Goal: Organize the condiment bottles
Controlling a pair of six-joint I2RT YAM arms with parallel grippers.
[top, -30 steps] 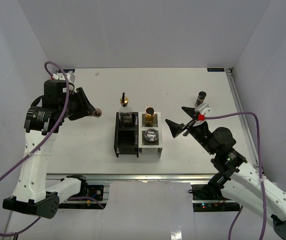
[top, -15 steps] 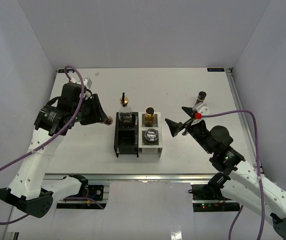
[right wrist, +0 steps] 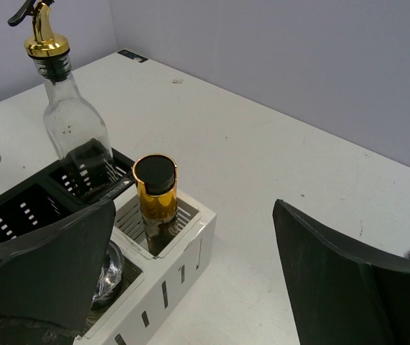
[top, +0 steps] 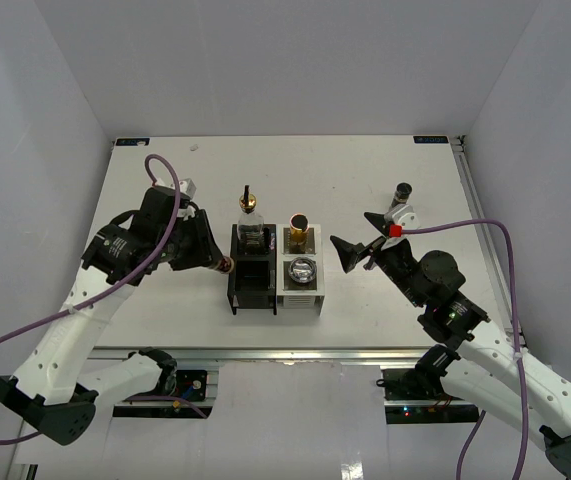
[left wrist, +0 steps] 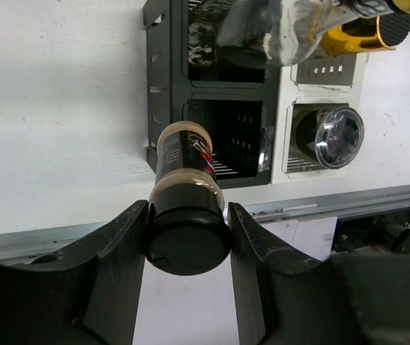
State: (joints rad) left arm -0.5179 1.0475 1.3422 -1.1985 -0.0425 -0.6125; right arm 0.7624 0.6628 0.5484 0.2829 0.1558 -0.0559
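- The left gripper (left wrist: 188, 219) pinches a dark brown jar (left wrist: 184, 162) by its black lid, left of centre, just beside the rack's (top: 233, 290) empty front black compartment.
- The right gripper (top: 358, 238), right of centre, is spread wide and holds nothing.
- A second dark jar (top: 401, 194) stands at upper right.

From where I stand there are five condiment bottles on show: one clear glass bottle with a gold pourer (top: 251, 218), one gold-necked bottle (top: 298, 228), one grey-lidded shaker (top: 303, 269), and two dark brown jars, the nearer jar (left wrist: 183, 152) and the farther jar (top: 401, 192). There is a single rack (top: 300, 299) with four compartments, two of them black and two white. Two claws as well, the left claw (top: 211, 262) and the right claw (top: 358, 240), and one surface (top: 315, 170) under it all.
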